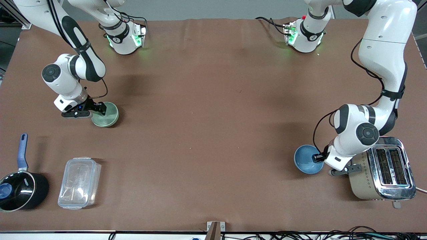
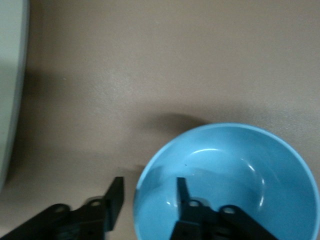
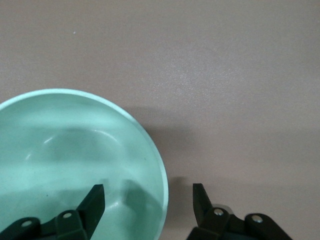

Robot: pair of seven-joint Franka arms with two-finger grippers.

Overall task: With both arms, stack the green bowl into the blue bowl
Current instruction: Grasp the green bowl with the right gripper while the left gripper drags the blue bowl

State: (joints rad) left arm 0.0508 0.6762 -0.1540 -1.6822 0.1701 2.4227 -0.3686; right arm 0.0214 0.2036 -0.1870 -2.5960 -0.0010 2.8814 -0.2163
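Observation:
The green bowl (image 1: 106,115) sits on the table toward the right arm's end. My right gripper (image 1: 102,108) is open and straddles its rim, one finger inside the bowl and one outside, as the right wrist view (image 3: 148,200) shows with the bowl (image 3: 75,160) under it. The blue bowl (image 1: 307,159) sits toward the left arm's end, beside the toaster. My left gripper (image 1: 317,157) is open and straddles its rim the same way; the left wrist view (image 2: 149,195) shows one finger inside the bowl (image 2: 230,180) and one outside.
A silver toaster (image 1: 387,170) stands close beside the blue bowl and the left arm's wrist. A black saucepan with a blue handle (image 1: 20,186) and a clear plastic box (image 1: 79,182) sit nearer the front camera than the green bowl, toward the right arm's end.

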